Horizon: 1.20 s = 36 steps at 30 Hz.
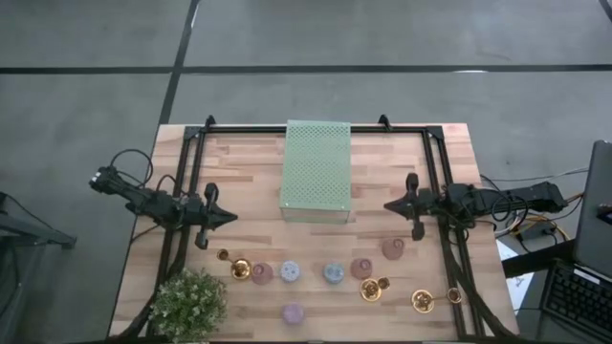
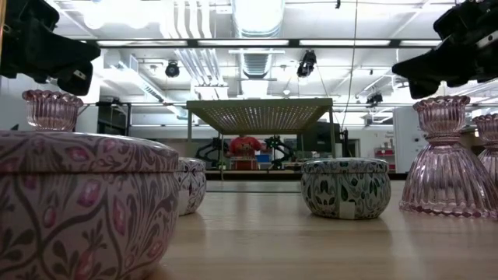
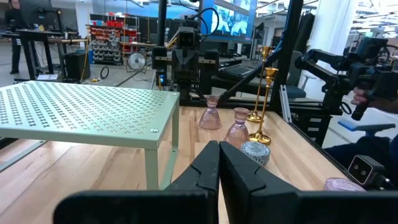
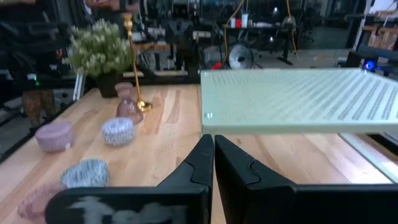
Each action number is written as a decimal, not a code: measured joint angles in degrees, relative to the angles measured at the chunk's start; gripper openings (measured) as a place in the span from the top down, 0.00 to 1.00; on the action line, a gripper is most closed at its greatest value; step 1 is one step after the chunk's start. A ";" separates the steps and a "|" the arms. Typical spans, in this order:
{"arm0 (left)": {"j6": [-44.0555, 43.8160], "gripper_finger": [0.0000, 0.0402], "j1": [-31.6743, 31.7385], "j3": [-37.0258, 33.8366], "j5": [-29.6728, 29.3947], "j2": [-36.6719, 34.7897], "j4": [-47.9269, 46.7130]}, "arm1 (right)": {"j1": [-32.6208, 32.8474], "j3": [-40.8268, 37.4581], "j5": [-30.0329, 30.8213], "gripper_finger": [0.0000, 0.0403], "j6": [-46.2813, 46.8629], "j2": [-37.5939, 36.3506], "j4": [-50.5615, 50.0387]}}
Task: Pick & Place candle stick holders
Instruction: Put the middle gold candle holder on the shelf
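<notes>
A pale green perforated stand (image 1: pixel 316 170) sits at the middle of the wooden table (image 1: pixel 249 182), toward its far edge, and everything else is placed around it. The left gripper (image 1: pixel 228 218) hangs just off the stand's left side, near its front corner, with its fingers pressed together and nothing between them; the left wrist view shows the two dark fingers (image 3: pixel 208 168) meeting in a closed point beside the stand's leg. The right gripper (image 1: pixel 392 205) hangs just off the stand's right side, also near the front corner, its jaws likewise together and empty, as the right wrist view shows with the fingers (image 4: pixel 202 158) touching below the stand's edge. The candle stick holders lie in a loose row on the table in front of the stand, well apart from both grippers. In front and to the left of it stand one gold holder (image 1: pixel 240 269), then a pink one (image 1: pixel 262 273) and a pale lilac one (image 1: pixel 290 272). Directly in front of the stand's right half sits a blue-grey one (image 1: pixel 333 273), followed to the right by a pink one (image 1: pixel 360 268) and another pink one (image 1: pixel 393 249) set a little nearer the stand. Farther right and nearer the front edge are a gold holder (image 1: pixel 371 290) and another gold holder (image 1: pixel 424 300). One lilac holder (image 1: pixel 293 312) sits alone in front of the row. A leafy potted plant (image 1: pixel 188 304) stands at the front left corner, far from the stand.
</notes>
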 joint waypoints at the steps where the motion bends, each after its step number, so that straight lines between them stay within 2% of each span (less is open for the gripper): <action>1: 0.00 0.97 0.02 0.00 0.02 0.00 0.00 | 0.00 0.00 0.02 0.98 -0.01 0.00 0.82; 4: 0.00 0.97 0.01 -0.01 0.00 0.00 0.00 | 0.00 0.00 -0.02 0.98 0.75 0.21 4.77; 7: 0.00 0.97 0.00 -0.01 0.01 0.00 0.00 | 0.00 0.00 -0.11 0.98 5.94 0.42 9.16; 9: 0.00 0.97 0.01 -0.01 0.01 0.00 0.01 | 0.00 0.02 -2.79 0.98 8.80 0.40 10.44; 10: -0.02 0.97 0.02 0.00 0.00 0.00 0.00 | 0.00 0.03 -6.86 0.98 9.38 0.37 10.59; 15: -0.01 0.97 0.01 0.00 0.01 0.00 0.00 | 0.44 0.55 -37.27 0.98 16.95 0.50 14.32; 18: 0.00 0.97 0.01 0.00 0.01 0.00 0.00 | 1.86 0.55 -44.84 0.98 21.32 0.57 17.93; 23: -0.01 0.97 0.01 0.00 0.00 0.00 0.00 | 6.11 0.55 -46.53 0.98 23.09 0.66 27.41; 28: -0.02 0.97 0.00 0.00 0.00 0.00 0.00 | 11.35 0.55 -41.79 0.96 21.72 0.86 29.69; 32: -0.01 0.97 0.00 -0.01 0.01 0.00 0.00 | 14.78 0.55 -36.57 0.88 21.40 1.64 29.70; 36: -0.02 0.97 0.01 0.00 0.00 0.00 0.00 | 16.75 1.23 -30.55 0.76 18.84 4.47 29.18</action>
